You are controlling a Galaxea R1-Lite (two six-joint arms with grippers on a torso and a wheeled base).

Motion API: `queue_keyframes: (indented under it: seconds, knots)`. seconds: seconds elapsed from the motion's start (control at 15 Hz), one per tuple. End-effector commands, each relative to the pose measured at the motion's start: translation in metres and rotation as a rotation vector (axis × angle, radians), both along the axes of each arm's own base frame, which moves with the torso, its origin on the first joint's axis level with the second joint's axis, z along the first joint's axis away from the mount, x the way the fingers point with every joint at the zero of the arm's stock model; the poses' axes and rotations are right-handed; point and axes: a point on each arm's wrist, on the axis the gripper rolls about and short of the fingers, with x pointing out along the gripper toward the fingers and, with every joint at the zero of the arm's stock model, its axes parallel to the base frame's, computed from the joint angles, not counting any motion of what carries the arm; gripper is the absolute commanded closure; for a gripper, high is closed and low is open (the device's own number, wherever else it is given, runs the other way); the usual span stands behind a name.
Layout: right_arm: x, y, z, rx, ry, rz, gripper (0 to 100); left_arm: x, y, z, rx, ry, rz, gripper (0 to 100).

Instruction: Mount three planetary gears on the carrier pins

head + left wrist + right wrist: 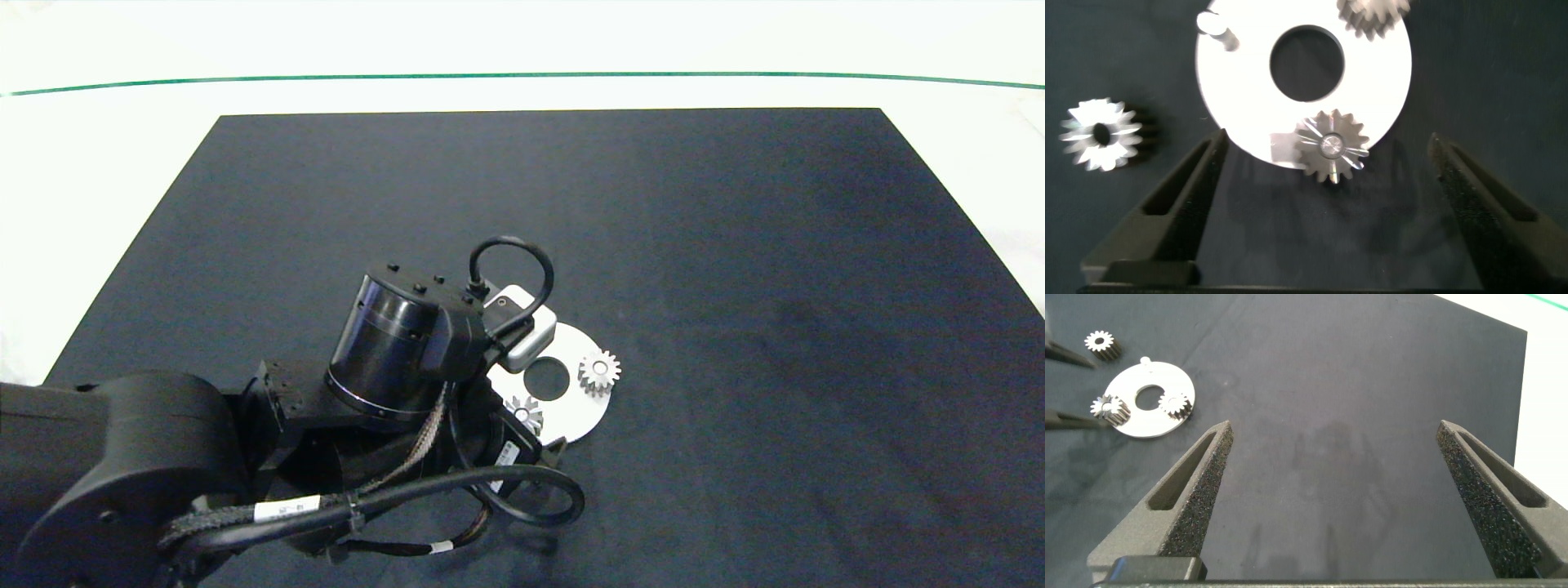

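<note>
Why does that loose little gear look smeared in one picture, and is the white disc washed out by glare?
In the left wrist view the loose gear on the dark mat looks streaked and soft, and the white disc is blown out to flat white. In the right wrist view the same gear looks crisper. In the head view the left arm hides part of the disc.

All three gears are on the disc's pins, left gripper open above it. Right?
No. Only two gears sit on the disc; the third gear lies on the mat beside it, and one pin is bare, per the left wrist view. The left gripper is open.
</note>
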Motion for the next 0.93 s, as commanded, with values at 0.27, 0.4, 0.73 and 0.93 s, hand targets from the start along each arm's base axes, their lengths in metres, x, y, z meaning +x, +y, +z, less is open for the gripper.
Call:
queue_keyframes:
  seconds: [0.27, 0.4, 0.73, 0.93]
  knots:
    - [-0.004, -0.002, 0.0, 0.001, -0.01, 0.0, 0, 0.029, 0.042, 0.049, -0.127, -0.068, 0.198, 0]
    - [-0.003, -0.001, 0.0, 0.0, -0.008, 0.0, 0, 0.039, 0.051, 0.046, -0.127, -0.061, 0.248, 0]
    - [-0.003, -0.001, -0.001, -0.001, -0.006, 0.0, 0, 0.059, 0.047, 0.032, -0.126, -0.037, 0.286, 0]
    - [-0.004, -0.002, -0.001, -0.001, -0.007, 0.0, 0, 0.067, 0.041, 0.027, -0.118, -0.024, 0.288, 0]
